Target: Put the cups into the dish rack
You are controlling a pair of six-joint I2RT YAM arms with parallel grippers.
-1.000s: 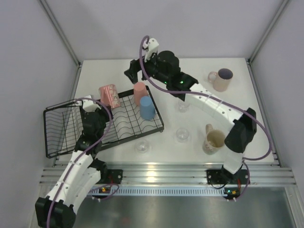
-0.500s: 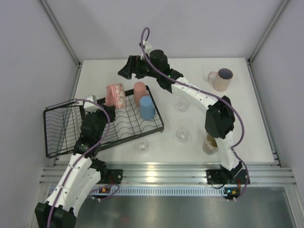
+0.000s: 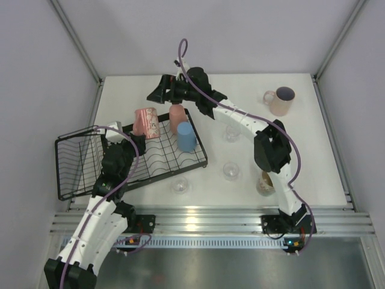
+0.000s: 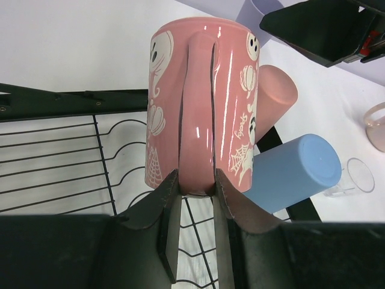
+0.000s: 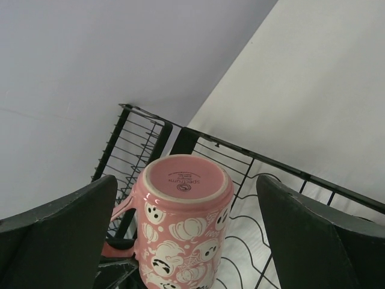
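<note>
Pink mug (image 4: 231,102), lettered "Spooky", in left pincer (image 4: 195,178).

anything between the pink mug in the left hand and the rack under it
Nothing visible. The pink mug, gripped by its handle in the left hand, is over bare rack wires; the blue cup stands beside it.

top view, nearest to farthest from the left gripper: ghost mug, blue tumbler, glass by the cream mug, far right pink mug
From the left gripper:
1. ghost mug, handle in its grip
2. blue tumbler, right end of the rack
3. clear glass, table right of rack
4. pink mug, far right corner
</note>
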